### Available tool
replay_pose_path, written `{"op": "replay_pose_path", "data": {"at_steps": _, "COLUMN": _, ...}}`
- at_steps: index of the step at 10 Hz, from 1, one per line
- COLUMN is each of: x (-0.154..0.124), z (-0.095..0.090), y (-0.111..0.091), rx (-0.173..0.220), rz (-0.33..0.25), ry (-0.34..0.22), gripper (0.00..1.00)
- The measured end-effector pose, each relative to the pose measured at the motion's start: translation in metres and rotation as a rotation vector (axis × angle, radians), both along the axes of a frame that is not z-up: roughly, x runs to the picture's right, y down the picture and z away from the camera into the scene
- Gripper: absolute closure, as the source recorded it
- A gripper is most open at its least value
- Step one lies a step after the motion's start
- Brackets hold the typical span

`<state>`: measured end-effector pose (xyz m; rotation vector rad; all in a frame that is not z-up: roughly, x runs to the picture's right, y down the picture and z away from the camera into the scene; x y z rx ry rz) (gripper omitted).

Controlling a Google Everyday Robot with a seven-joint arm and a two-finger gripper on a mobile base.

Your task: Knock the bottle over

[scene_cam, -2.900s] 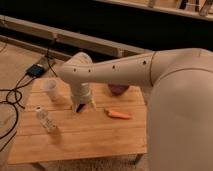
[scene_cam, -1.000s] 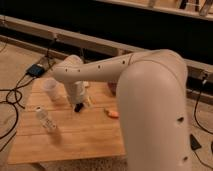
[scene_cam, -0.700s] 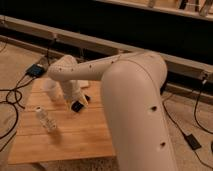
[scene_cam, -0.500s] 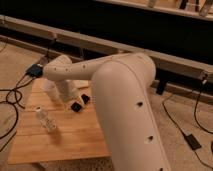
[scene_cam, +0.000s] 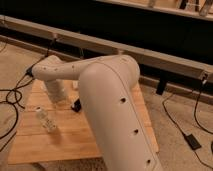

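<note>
- The bottle stood upright on the near left part of the wooden table, its white cap on top and its clear body catching the light.
- The gripper hung low over the table, toward its far left, at the end of the white arm. A pale piece of it showed past the arm's bulk.
- Whether the gripper was open or closed could not be told, as the arm hid most of it.
- The bottle lay to the left of the gripper and nearer the front edge. The two were apart, with bare wood between them, and nothing touched the bottle.
- The wrist section came down just beyond the bottle on the far side, also clear of it.
- The arm rose from the near right, arched over the table and bent down at its far left end.
- Black cables trailed over the floor to the left of the table, and a small dark power brick lay on the floor to the right.
</note>
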<state>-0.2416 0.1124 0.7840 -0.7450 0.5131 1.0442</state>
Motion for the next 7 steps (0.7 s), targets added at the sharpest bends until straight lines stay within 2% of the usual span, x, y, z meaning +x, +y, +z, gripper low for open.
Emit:
{"op": "replay_pose_path", "data": {"at_steps": 3, "x": -0.023, "z": -0.011, "y": 0.005, "rx": -0.026, "rz": 0.015, "ry": -0.054, "gripper": 0.35}}
{"op": "replay_pose_path", "data": {"at_steps": 7, "x": -0.051, "z": -0.035, "y": 0.026, "rx": -0.098, "rz": 0.059, "ry": -0.127, "gripper": 0.35}}
